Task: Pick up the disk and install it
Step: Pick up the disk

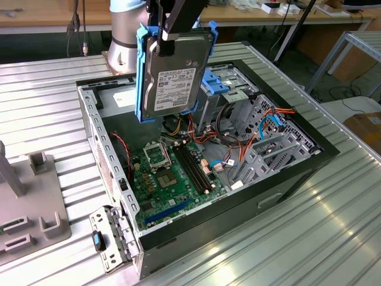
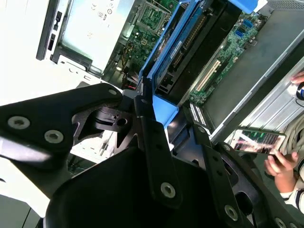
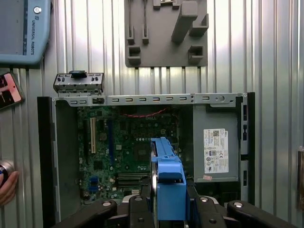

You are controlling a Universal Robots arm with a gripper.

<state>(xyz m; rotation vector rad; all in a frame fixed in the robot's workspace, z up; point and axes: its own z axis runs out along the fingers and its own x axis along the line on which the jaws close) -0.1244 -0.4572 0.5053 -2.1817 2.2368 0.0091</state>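
Observation:
The disk point(image 1: 175, 74) hangs upright above the open computer case point(image 1: 250, 202), its white label facing the exterior view and blue carrier rails along its sides. My gripper point(image 1: 165, 31) is shut on its upper edge. In the first wrist view the disk point(image 3: 168, 183) shows edge-on between the black fingers of the gripper point(image 3: 168, 216), over the motherboard point(image 3: 128, 147). In the second wrist view the disk point(image 2: 183, 45) runs away from the gripper point(image 2: 173, 121) toward the case interior. The grey drive cage with its blue latch point(image 1: 223, 83) stands just behind the disk, on the exterior view's right.
A grey power supply box point(image 3: 216, 147) fills one end of the case. Cables point(image 1: 238, 152) cross near the cage. A grey fixture plate point(image 1: 30, 202) lies on the ribbed table at the exterior view's left. A person's hand holds a phone point(image 2: 259, 141) beside the case.

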